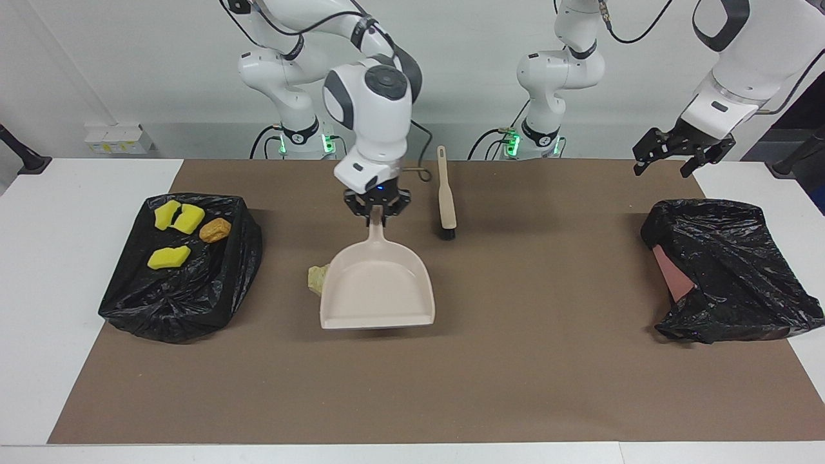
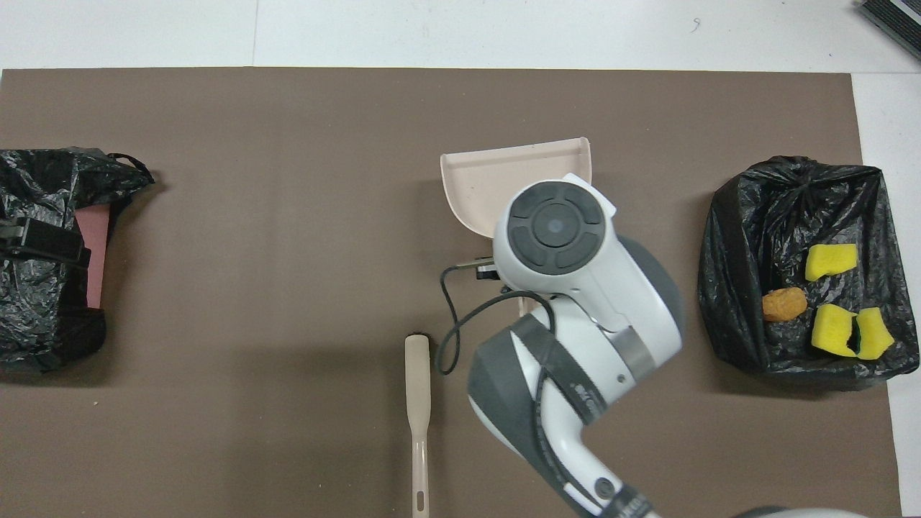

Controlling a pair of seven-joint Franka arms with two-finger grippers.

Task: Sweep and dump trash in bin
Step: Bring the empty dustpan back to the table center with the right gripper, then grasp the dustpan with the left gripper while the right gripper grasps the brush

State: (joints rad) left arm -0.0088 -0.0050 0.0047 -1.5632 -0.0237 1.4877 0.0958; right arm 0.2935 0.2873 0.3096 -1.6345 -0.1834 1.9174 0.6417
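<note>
Beige plastic fills the middle of my screen: the dustpan (image 1: 380, 290) hangs from my right gripper (image 1: 376, 212), whose fingers are clamped on the end of its handle. Its long axis runs away from the robots, handle toward them, the wide open lip pointing to the table's outer edge. It is held above the brown mat (image 1: 515, 386).

One pale scrap (image 1: 315, 279) peeks out at the pan's edge on the right arm's side; I cannot tell whether it touches the pan. Anything else beneath is hidden from me, and the arm covers that spot from overhead.

The brush (image 1: 446, 196) lies flat beside the gripper, toward the left arm's end, parallel to the pan, its bristles pointing away from the robots.

Toward the right arm's end, well apart, the bin (image 1: 180, 270) in black plastic holds three yellow sponge chunks (image 1: 169, 257) and a brown lump (image 1: 214, 230).

Open mat stretches from the pan's lip to the outer edge and toward both ends of the table.

My left gripper (image 1: 677, 151) waits, fingers spread, over the second bagged bin (image 1: 728, 270).
</note>
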